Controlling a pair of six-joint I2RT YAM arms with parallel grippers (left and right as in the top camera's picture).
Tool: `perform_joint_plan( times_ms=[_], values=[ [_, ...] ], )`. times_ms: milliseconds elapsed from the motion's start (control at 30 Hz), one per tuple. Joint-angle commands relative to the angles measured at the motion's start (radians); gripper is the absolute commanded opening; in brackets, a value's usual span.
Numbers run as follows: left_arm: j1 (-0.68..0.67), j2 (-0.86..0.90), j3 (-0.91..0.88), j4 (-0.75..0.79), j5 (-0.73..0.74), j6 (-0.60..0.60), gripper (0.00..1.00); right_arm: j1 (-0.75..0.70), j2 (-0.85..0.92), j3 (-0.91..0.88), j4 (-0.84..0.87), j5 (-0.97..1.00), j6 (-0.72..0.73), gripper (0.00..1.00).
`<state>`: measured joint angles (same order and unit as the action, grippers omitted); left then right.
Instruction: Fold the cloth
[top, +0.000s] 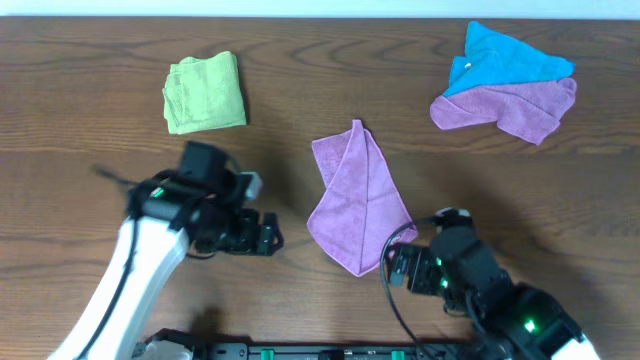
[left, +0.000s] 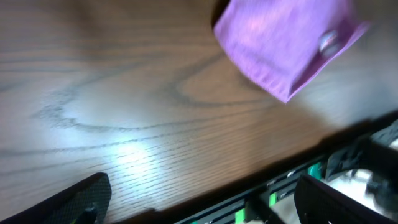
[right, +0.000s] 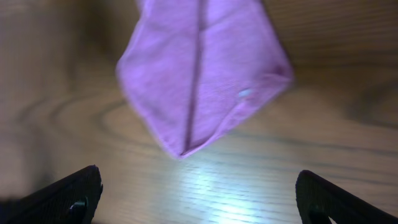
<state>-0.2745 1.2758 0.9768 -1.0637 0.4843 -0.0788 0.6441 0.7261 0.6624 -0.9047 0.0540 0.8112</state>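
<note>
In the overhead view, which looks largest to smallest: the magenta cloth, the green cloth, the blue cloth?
1. magenta cloth, clearly largest.
2. green cloth and blue cloth: about alike, so not ranked.

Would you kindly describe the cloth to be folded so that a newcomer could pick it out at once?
On the wooden table, look to the middle, towards the robot's edge. The cloth lies there alone, bright magenta-purple, with a crease down its length. The green cloth sits far left, and the duller lavender cloth lies far right, partly under a blue cloth.
</note>
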Motion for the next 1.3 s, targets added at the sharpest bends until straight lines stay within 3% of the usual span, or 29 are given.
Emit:
perform_joint_plan(
  times_ms=[0, 200, 467, 867, 1033, 1100, 1167, 1267],
  values=[
    [-0.044, 0.142, 0.011, 0.068, -0.023, 0.05, 0.96, -0.085, 0.07, 0.011, 0.007, 0.024, 0.006, 0.99],
    [-0.054, 0.323, 0.011, 0.257, 0.047, 0.097, 0.95, -0.148, 0.219, 0.011, 0.16, -0.099, -0.105, 0.99],
    [-0.15, 0.407, 0.012, 0.492, 0.108, 0.109, 0.96, -0.147, 0.291, 0.011, 0.274, -0.171, -0.21, 0.99],
    [-0.222, 0.531, 0.012, 0.582, 0.067, 0.075, 0.95, -0.148, 0.291, 0.011, 0.274, -0.148, -0.301, 0.99],
    [-0.224, 0.576, 0.012, 0.644, 0.117, 0.039, 0.96, -0.148, 0.291, 0.011, 0.274, -0.147, -0.346, 0.99],
    [-0.224, 0.579, 0.012, 0.645, 0.123, 0.026, 1.0, -0.148, 0.291, 0.011, 0.273, -0.143, -0.349, 0.99],
    [-0.224, 0.579, 0.012, 0.631, 0.122, 0.026, 0.68, -0.148, 0.291, 0.011, 0.273, -0.127, -0.35, 0.99],
    [-0.224, 0.579, 0.012, 0.6, 0.11, 0.027, 0.53, -0.148, 0.291, 0.011, 0.274, -0.099, -0.356, 0.99]
  ],
)
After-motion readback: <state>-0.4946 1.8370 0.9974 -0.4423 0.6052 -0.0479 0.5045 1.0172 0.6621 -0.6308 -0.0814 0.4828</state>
